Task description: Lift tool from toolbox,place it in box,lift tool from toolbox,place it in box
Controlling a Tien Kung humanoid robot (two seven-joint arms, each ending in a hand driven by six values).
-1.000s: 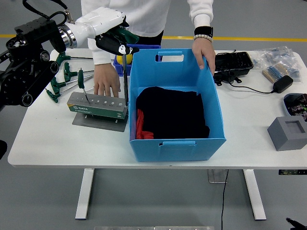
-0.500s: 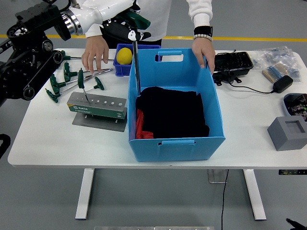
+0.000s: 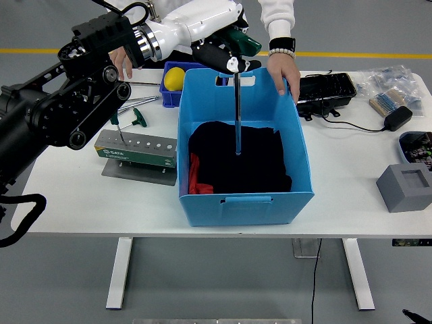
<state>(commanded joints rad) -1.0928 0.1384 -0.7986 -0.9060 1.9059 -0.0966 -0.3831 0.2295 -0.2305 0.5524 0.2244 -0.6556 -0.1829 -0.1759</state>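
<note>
Green-handled T-wrench (image 3: 237, 101) hangs upright in your left hand's (image 3: 226, 50) grasp, over the blue box (image 3: 246, 199), ready to drop; a person's hand (image 3: 282, 73) steadies the far rim.

person (image 3: 277, 20) cut off above, black tray (image 3: 417, 145) cropped right

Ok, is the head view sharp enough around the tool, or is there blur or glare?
Head view: even light, no glare on the table; the tool shaft reads crisply against the blue box; the left hand is slightly soft; the black cloth in the box is a dark, detail-less mass.
</note>
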